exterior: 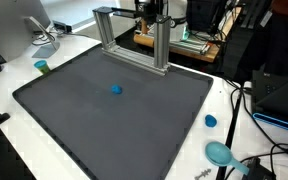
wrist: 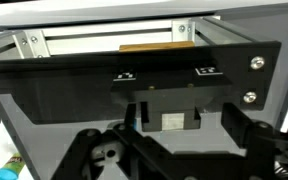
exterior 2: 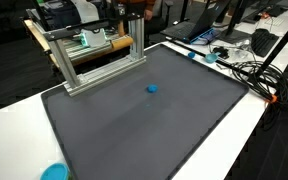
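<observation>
My gripper [exterior: 150, 12] hangs high at the back of the table, over the top bar of an aluminium frame [exterior: 130, 46]; in an exterior view the gripper [exterior 2: 134, 10] shows at the picture's top edge above the frame [exterior 2: 96, 60]. In the wrist view my gripper [wrist: 181, 120] has its jaws apart on either side of a small black block with a pale square face [wrist: 171, 122]. The left finger is close to the block and a gap shows on the right. A black plate with screws [wrist: 74, 85] fills the view behind.
A dark grey mat [exterior: 114, 125] covers the white table, with a small blue object [exterior: 116, 89] lying on it. A blue lump [exterior: 210, 121], a teal bowl [exterior: 220, 153] and cables sit at one side. A teal cup [exterior: 42, 67] stands by the opposite corner.
</observation>
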